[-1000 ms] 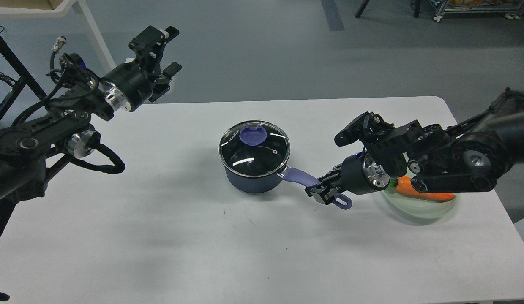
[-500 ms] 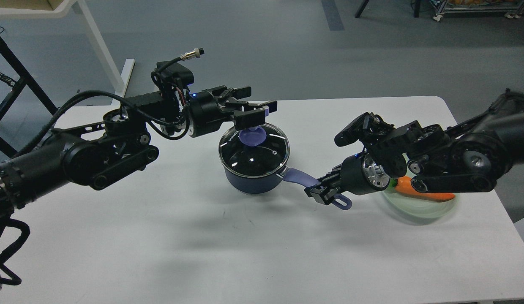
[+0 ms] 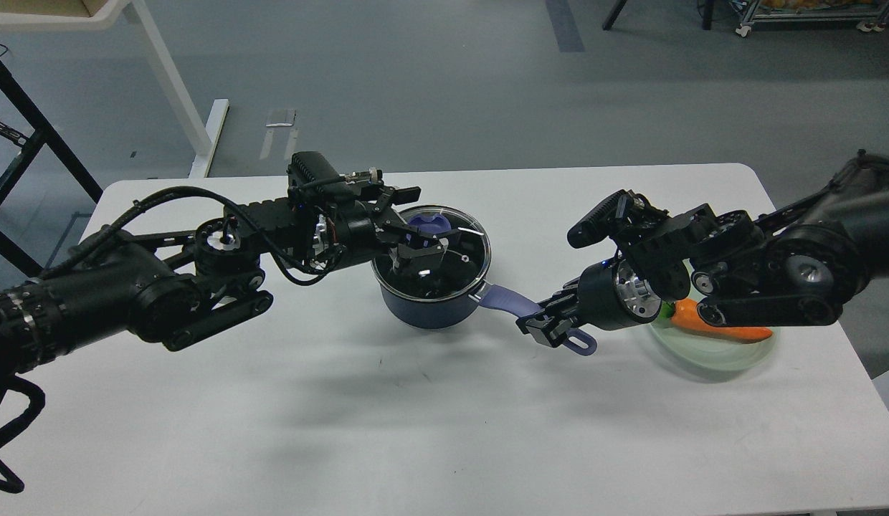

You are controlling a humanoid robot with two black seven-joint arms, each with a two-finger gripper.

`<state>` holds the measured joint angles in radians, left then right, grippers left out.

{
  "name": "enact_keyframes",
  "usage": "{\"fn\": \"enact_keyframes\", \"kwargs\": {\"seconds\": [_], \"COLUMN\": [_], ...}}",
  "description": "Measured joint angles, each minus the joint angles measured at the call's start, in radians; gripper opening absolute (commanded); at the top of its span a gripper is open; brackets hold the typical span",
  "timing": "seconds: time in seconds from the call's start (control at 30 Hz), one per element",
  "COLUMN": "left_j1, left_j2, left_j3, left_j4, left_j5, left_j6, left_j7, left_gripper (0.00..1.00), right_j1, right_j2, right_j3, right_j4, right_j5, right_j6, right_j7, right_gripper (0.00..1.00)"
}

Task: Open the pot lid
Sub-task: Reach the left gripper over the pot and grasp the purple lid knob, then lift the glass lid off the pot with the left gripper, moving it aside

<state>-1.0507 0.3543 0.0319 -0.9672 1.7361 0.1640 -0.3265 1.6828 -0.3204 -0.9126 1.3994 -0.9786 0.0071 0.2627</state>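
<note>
A dark blue pot (image 3: 423, 309) with a glass lid (image 3: 464, 252) stands mid-table. The lid's purple knob (image 3: 433, 221) shows between the fingers of my left gripper (image 3: 420, 228), which is open and low over the lid, one finger on each side of the knob. I cannot tell whether the fingers touch it. The pot's purple handle (image 3: 505, 299) points right. My right gripper (image 3: 550, 327) is shut on the handle's far end, close to the table top.
A clear green bowl (image 3: 710, 362) holding an orange carrot (image 3: 728, 332) sits at the right, partly under my right arm. The white table (image 3: 416, 430) ends at the right past the bowl. A white table leg (image 3: 179, 100) stands on the floor at the back left.
My left arm swung in from the far left to the pot, and its gripper dropped from above the knob down around it. The right arm and pot stayed put.
</note>
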Motion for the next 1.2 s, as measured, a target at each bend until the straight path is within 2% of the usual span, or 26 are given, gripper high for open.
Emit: {"fn": "enact_keyframes", "kwargs": {"seconds": [0.43,0.6,1.0,1.2], "left_j1": [0.020,0.021,0.021,0.018], "left_j2": [-0.038,-0.038,-0.038,-0.031], "left_j3": [0.025,0.043,0.064,0.066], "left_j4": [0.069,0.086,0.097,0.089], "left_j5": [-0.011,-0.011,-0.012,-0.016], "left_j6": [0.018,0.032,0.042,0.053], "left_j7": [-0.008,-0.012,-0.022,-0.023], "left_gripper": [0.99,0.94,0.51,0.48], "right_j1": [-0.002,-0.002,0.001,-0.002], "right_j2": [0.001,0.003,0.001,0.001], "right_j3": [0.000,0.000,0.000,0.000], "right_j4": [-0.002,-0.001,-0.001,-0.002], "right_j5": [-0.005,-0.004,-0.003,-0.005], "right_j6": [0.002,0.002,0.002,0.001], "right_j7": [0.000,0.000,0.000,0.000], "right_gripper": [0.21,0.21,0.21,0.21]}}
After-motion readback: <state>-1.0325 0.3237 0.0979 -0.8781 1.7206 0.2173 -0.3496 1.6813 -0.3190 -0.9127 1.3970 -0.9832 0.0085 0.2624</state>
